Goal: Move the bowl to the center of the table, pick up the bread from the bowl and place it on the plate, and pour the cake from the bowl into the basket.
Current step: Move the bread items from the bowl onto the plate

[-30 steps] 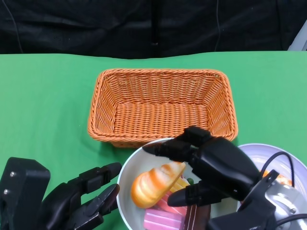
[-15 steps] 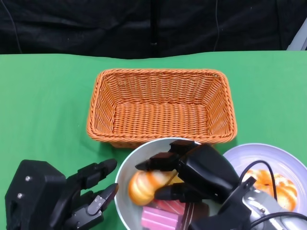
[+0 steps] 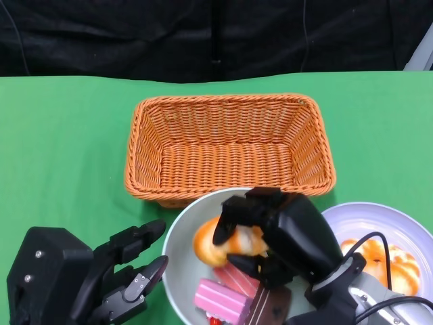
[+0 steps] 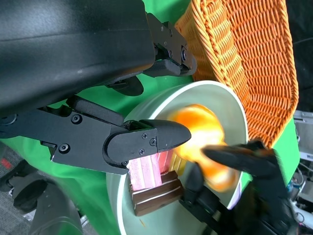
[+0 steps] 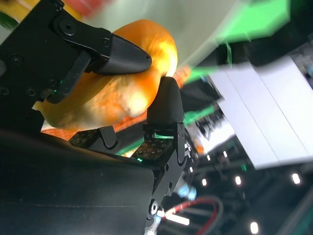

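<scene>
1. Since the earlier frames the right hand (image 3: 270,233) has closed its fingers around the bread (image 3: 215,242), which is still in the bowl (image 3: 177,233) and not yet lifted.
2. In the right wrist view the bread (image 5: 115,83) is pinched between black fingertips (image 5: 164,100).
3. The left hand (image 3: 101,277) sits just left of the bowl, fingers spread and holding nothing.
4. Pink cake (image 3: 220,302) and brown cake (image 3: 270,308) lie in the bowl's near part.
5. The basket (image 3: 230,145) stands just behind the bowl on the green table (image 3: 61,149).
6. The plate (image 3: 379,220) is right of the bowl, with an orange pastry (image 3: 379,261) on it.
</scene>
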Action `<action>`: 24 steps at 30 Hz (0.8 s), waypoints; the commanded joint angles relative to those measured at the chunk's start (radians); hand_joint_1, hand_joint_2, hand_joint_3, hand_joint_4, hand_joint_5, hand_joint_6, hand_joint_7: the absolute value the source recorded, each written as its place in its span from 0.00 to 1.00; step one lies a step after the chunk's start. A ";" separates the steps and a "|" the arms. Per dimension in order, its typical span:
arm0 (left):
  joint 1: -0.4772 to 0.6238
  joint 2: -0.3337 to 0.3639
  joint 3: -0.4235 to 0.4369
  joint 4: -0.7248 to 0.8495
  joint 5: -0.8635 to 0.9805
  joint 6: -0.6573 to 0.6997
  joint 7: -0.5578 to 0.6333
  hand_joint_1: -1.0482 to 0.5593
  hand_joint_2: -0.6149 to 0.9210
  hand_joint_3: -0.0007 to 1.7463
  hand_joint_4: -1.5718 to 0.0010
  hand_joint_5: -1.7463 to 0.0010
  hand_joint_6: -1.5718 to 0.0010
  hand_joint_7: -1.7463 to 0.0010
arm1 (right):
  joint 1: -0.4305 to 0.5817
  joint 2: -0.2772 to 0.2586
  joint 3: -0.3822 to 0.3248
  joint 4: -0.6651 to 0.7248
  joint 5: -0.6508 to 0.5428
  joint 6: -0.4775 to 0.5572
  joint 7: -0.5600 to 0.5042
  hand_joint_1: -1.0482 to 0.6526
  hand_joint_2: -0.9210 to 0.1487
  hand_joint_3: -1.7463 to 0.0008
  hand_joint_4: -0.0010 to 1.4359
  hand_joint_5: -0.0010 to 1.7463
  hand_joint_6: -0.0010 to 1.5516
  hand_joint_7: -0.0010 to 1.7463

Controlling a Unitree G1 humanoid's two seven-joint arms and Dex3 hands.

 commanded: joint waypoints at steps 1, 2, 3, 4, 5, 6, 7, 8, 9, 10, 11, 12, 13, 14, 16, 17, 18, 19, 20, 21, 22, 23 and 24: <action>0.008 0.009 0.015 0.010 0.000 -0.018 -0.008 0.32 1.00 0.30 0.81 0.70 0.81 0.99 | 0.038 -0.021 -0.050 -0.125 0.094 -0.030 0.050 0.48 0.61 0.09 0.71 1.00 0.49 1.00; 0.009 0.009 0.016 0.010 -0.001 -0.018 -0.009 0.32 1.00 0.30 0.81 0.70 0.81 0.99 | 0.054 -0.027 -0.064 -0.174 0.124 -0.024 0.084 0.47 0.65 0.04 0.70 1.00 0.50 0.98; 0.009 0.009 0.016 0.010 -0.002 -0.017 -0.009 0.32 1.00 0.30 0.81 0.71 0.80 0.99 | 0.067 -0.028 -0.074 -0.207 0.143 -0.017 0.112 0.47 0.67 0.03 0.70 1.00 0.50 0.97; 0.009 0.009 0.017 0.010 -0.002 -0.017 -0.009 0.32 1.00 0.30 0.81 0.71 0.80 0.99 | 0.076 -0.028 -0.081 -0.230 0.155 -0.011 0.133 0.47 0.68 0.02 0.70 1.00 0.50 0.96; 0.009 0.009 0.017 0.010 -0.002 -0.017 -0.010 0.32 1.00 0.30 0.81 0.71 0.80 0.99 | 0.082 -0.026 -0.086 -0.239 0.160 -0.007 0.147 0.47 0.69 0.01 0.70 1.00 0.50 0.96; 0.009 0.009 0.017 0.010 -0.002 -0.017 -0.010 0.32 1.00 0.30 0.81 0.71 0.80 0.99 | 0.087 -0.024 -0.091 -0.247 0.162 -0.004 0.159 0.46 0.69 0.01 0.70 1.00 0.50 0.96; 0.009 0.010 0.017 0.008 -0.002 -0.015 -0.010 0.32 1.00 0.30 0.81 0.71 0.80 0.99 | 0.119 -0.036 -0.112 -0.329 0.233 0.013 0.215 0.46 0.69 0.00 0.70 1.00 0.51 0.96; 0.008 0.013 0.017 0.007 -0.001 -0.013 -0.011 0.32 1.00 0.29 0.81 0.71 0.80 0.99 | 0.146 -0.048 -0.133 -0.397 0.300 0.020 0.261 0.50 0.72 0.00 0.70 1.00 0.52 0.96; 0.007 0.015 0.017 0.006 -0.001 -0.012 -0.012 0.32 1.00 0.29 0.81 0.71 0.81 0.99 | 0.167 -0.054 -0.150 -0.449 0.349 0.029 0.299 0.54 0.74 0.00 0.70 1.00 0.53 0.95; 0.007 0.016 0.017 0.006 0.000 -0.012 -0.013 0.32 1.00 0.29 0.81 0.71 0.81 1.00 | 0.182 -0.055 -0.162 -0.481 0.379 0.037 0.330 0.55 0.75 0.00 0.70 1.00 0.54 0.95; 0.007 0.017 0.018 0.005 0.000 -0.011 -0.015 0.32 1.00 0.29 0.81 0.71 0.81 1.00 | 0.196 -0.064 -0.182 -0.513 0.408 0.044 0.356 0.55 0.75 0.00 0.70 1.00 0.54 0.95; 0.007 0.018 0.018 0.004 0.000 -0.011 -0.016 0.33 1.00 0.30 0.82 0.71 0.81 1.00 | 0.208 -0.068 -0.198 -0.537 0.428 0.053 0.379 0.56 0.74 0.00 0.70 1.00 0.54 0.94; 0.007 0.018 0.019 0.003 0.000 -0.011 -0.016 0.33 1.00 0.30 0.82 0.71 0.81 1.00 | 0.217 -0.069 -0.211 -0.555 0.443 0.059 0.398 0.57 0.74 0.00 0.70 1.00 0.54 0.94; 0.009 0.019 0.022 0.006 -0.005 -0.011 -0.022 0.33 1.00 0.30 0.82 0.72 0.81 1.00 | 0.235 -0.081 -0.234 -0.586 0.453 0.069 0.417 0.57 0.74 0.00 0.70 1.00 0.54 0.94; 0.012 0.020 0.025 0.011 -0.011 -0.012 -0.029 0.34 1.00 0.31 0.83 0.72 0.81 1.00 | 0.258 -0.087 -0.262 -0.622 0.461 0.082 0.446 0.58 0.75 0.00 0.69 1.00 0.54 0.93; 0.012 0.022 0.029 0.015 -0.015 -0.014 -0.035 0.34 1.00 0.31 0.83 0.72 0.81 1.00 | 0.269 -0.094 -0.286 -0.631 0.452 0.074 0.446 0.58 0.75 0.00 0.69 1.00 0.55 0.93; 0.012 0.025 0.033 0.018 -0.020 -0.014 -0.041 0.33 1.00 0.31 0.83 0.72 0.82 1.00 | 0.277 -0.101 -0.308 -0.636 0.446 0.066 0.448 0.58 0.75 0.00 0.69 1.00 0.55 0.93; 0.012 0.027 0.036 0.020 -0.023 -0.015 -0.046 0.33 1.00 0.30 0.82 0.72 0.82 1.00 | 0.284 -0.105 -0.324 -0.639 0.442 0.061 0.451 0.59 0.74 0.00 0.69 1.00 0.54 0.93; 0.010 0.028 0.044 0.021 -0.032 -0.013 -0.053 0.33 1.00 0.30 0.82 0.72 0.82 1.00 | 0.293 -0.115 -0.347 -0.647 0.427 0.067 0.452 0.59 0.74 0.00 0.69 1.00 0.54 0.92; 0.009 0.029 0.049 0.022 -0.038 -0.011 -0.056 0.33 1.00 0.30 0.82 0.72 0.81 1.00 | 0.299 -0.119 -0.361 -0.652 0.417 0.073 0.456 0.57 0.75 0.00 0.70 1.00 0.55 0.92; 0.008 0.029 0.052 0.022 -0.042 -0.010 -0.059 0.33 1.00 0.30 0.82 0.72 0.81 1.00 | 0.302 -0.120 -0.371 -0.656 0.409 0.077 0.459 0.57 0.75 0.00 0.70 1.00 0.56 0.92; 0.006 0.029 0.060 0.025 -0.050 -0.007 -0.063 0.33 1.00 0.30 0.82 0.72 0.81 1.00 | 0.309 -0.127 -0.388 -0.660 0.401 0.076 0.461 0.57 0.76 0.00 0.70 1.00 0.56 0.92; 0.004 0.029 0.064 0.027 -0.055 -0.004 -0.065 0.32 1.00 0.29 0.82 0.72 0.81 1.00 | 0.314 -0.131 -0.399 -0.661 0.397 0.074 0.463 0.58 0.77 0.00 0.71 1.00 0.57 0.91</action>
